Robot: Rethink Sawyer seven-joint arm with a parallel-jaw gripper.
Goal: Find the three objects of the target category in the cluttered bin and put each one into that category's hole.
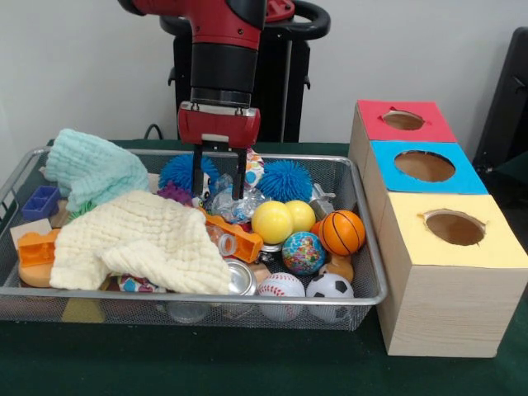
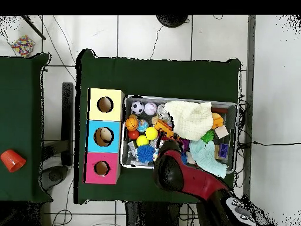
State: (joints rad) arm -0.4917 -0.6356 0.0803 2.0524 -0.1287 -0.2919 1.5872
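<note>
Over the far middle of the wire bin [image 1: 363, 285], the gripper [image 1: 219, 173] is lowered with its two fingers parted, nothing held, above crinkled clear wrapping [image 1: 235, 202]. The search step is judged in hand; the target category cannot be told. A descent and closing are called for next, then carriage to the holed boxes [image 1: 429, 247] just beside the bin.

A green cloth-covered table [image 2: 176, 73] is seen on a white tiled floor [image 2: 273, 88]. On a second green table [image 2: 17, 82] at one side, an orange-red cup [image 2: 12, 159] is set — well apart from a small patterned object [image 2: 22, 44] beyond it.
</note>
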